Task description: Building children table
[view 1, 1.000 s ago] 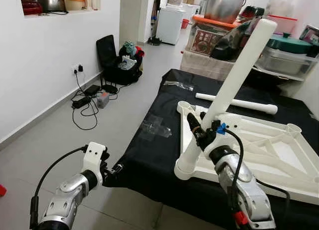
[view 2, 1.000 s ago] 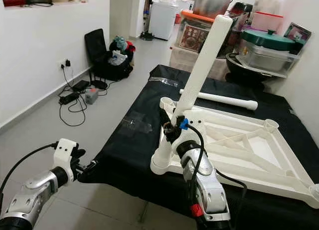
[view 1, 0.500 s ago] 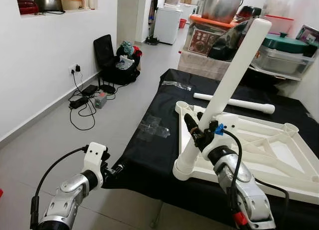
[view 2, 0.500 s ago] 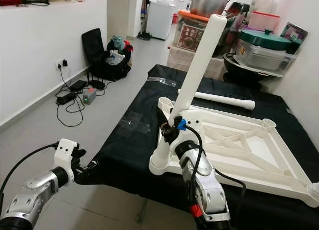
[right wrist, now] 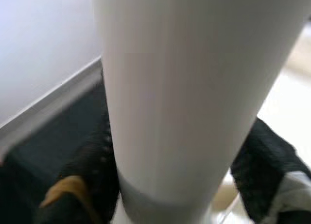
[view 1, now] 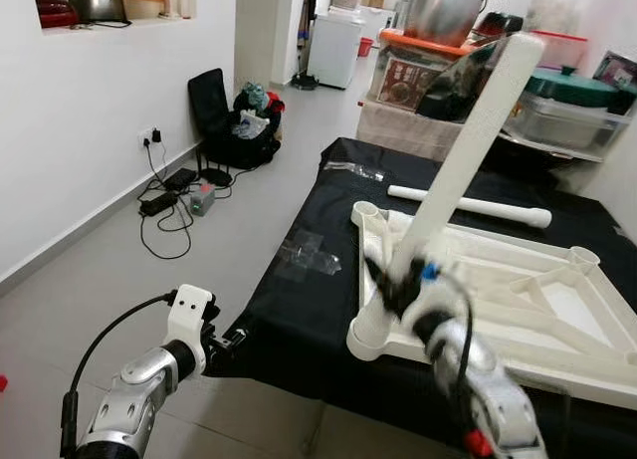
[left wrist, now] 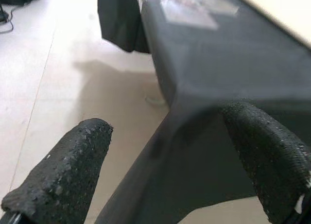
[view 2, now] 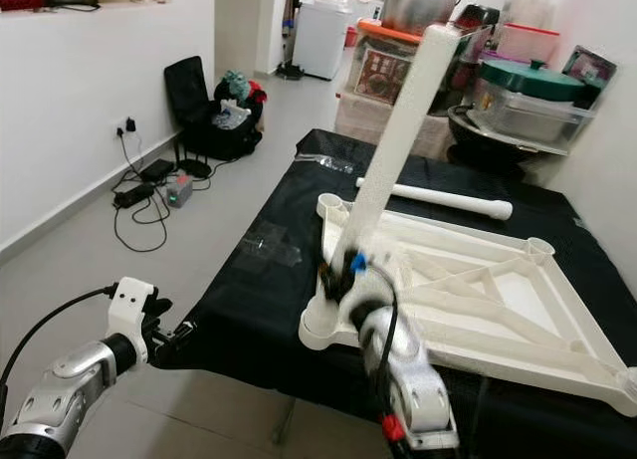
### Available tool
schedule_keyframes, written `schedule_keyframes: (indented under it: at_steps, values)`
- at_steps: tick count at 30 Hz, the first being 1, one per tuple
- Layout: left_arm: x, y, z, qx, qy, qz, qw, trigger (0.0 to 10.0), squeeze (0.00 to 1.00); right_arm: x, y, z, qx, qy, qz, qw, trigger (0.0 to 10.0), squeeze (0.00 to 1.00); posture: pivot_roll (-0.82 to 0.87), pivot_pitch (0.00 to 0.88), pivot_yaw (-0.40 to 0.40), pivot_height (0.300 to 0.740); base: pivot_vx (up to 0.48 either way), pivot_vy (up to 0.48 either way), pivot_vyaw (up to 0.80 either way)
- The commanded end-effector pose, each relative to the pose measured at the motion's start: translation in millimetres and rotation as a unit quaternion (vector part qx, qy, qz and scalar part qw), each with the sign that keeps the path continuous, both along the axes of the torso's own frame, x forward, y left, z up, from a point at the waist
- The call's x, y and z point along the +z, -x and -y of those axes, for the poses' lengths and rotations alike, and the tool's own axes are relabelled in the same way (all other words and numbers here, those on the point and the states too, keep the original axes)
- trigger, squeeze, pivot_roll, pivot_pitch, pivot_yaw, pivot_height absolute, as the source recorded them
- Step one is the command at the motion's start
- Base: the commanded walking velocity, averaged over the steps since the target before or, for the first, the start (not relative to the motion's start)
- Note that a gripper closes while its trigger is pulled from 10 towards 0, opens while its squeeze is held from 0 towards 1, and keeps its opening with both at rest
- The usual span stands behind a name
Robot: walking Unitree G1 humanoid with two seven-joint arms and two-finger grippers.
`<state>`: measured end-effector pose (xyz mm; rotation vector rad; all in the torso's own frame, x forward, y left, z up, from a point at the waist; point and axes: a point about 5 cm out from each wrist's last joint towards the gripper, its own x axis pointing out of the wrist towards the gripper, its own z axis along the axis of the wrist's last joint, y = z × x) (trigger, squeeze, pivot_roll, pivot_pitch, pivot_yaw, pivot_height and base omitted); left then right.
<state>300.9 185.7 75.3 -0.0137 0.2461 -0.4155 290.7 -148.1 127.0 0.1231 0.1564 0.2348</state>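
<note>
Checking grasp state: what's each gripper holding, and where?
Right gripper is open around the long white plastic table leg near its lower end. Left gripper holds nothing, jaws open.

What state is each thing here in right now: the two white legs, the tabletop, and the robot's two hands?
Standing leg: tilted, foot in the corner socket.
Spare leg: lying flat on the cloth.
Tabletop: upside down, ribs up.
Right gripper: fingers open around the standing leg.
Left gripper: fingers open, at the cloth's edge.

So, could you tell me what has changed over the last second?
The right gripper, open around the white table leg, is blurred with motion, sliding down the leg toward the tabletop corner socket. The left gripper stays open by the black cloth.
</note>
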Motion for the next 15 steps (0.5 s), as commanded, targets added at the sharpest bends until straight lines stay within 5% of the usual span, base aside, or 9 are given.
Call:
schedule_keyframes:
  at_steps: [1,6,7,8,9,10,15]
  values:
    - [-1.4,-0.8,4.4,-0.009,-0.003,-0.002,1.000,10.0,0.00,6.8,-2.1,2.8,-0.005,0.002,0.013,1.000,10.0,0.57,0.04,0.000,-0.132,0.740,0.000,0.000,0.00]
    - [-1.4,-1.0,4.2,-0.009,-0.004,-0.002,1.000,10.0,0.00,8.5,-2.4,2.3,-0.004,0.001,0.018,1.000,10.0,0.55,0.04,0.000,-0.132,0.740,0.000,0.000,0.00]
    - [-1.2,-1.2,4.1,-0.009,-0.004,-0.002,1.000,10.0,0.00,10.6,-2.3,1.2,0.000,-0.004,0.026,1.000,10.0,0.38,0.04,0.000,-0.131,0.740,0.000,0.000,0.00]
    - [-1.2,-1.3,4.0,-0.009,-0.004,-0.002,1.000,10.0,0.00,11.5,-2.2,0.9,0.001,-0.006,0.029,1.000,8.7,0.31,0.05,0.000,-0.132,0.740,0.000,0.000,0.00]
    - [-1.2,-1.4,3.9,-0.009,-0.004,-0.002,1.000,10.0,0.00,12.0,-2.2,0.7,0.002,-0.007,0.031,1.000,8.7,0.31,0.05,0.000,-0.132,0.740,0.000,0.000,0.00]
    - [-1.2,-1.4,3.7,-0.009,-0.004,-0.002,1.000,10.0,0.00,11.8,-1.4,0.8,0.004,-0.011,0.033,0.999,0.0,0.31,0.05,0.000,-0.132,0.740,0.000,0.000,0.00]
    - [-1.2,-1.5,2.9,-0.007,-0.005,-0.002,1.000,10.0,0.00,10.7,0.0,1.1,0.008,-0.018,0.036,0.999,0.0,0.31,0.05,0.000,-0.133,0.740,0.000,0.000,0.00]
